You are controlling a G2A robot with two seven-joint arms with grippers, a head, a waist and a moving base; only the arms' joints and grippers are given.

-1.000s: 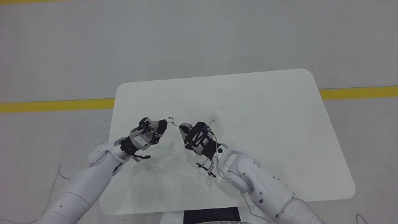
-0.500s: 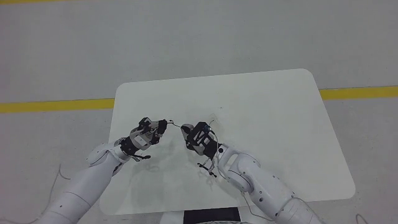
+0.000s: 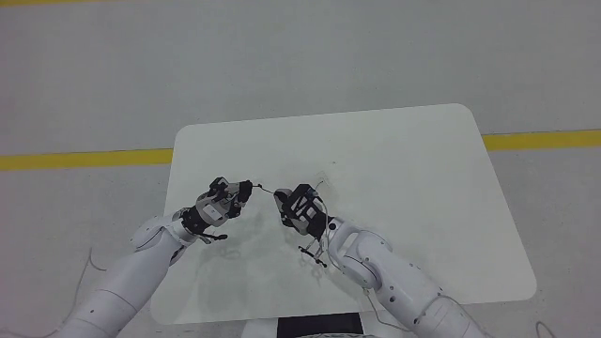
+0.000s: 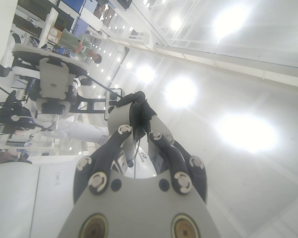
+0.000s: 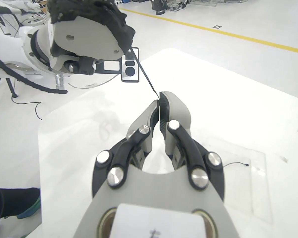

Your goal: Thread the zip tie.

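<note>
Above the white table (image 3: 404, 169), toward its 9 o'clock side, we see the left gripper (image 3: 246, 188) lifted off the surface, its black-covered jaws pressed together on one end of the zip tie (image 5: 146, 75). From there the thin black strap runs through the air toward 3 o'clock and touches nothing beneath it. Its other end sits between the tips of the right gripper (image 5: 159, 101), whose jaws are pinched tight on the very tip of the strap, with no gap showing between the ribbed pads. We judge the strap to be very light, springy along its length and rather slick, so it will likely bow or twist under a sideways push and could slip from a shallow grip. We cannot make out the locking head, which seems to lie inside or beside the left jaws. For threading, we would hold the tail just behind its tip, leaving a short stiff stub to guide, and hold the head end close to its slot so that it cannot swivel. The pinch should be firm, because the strap offers little surface to grip.
</note>
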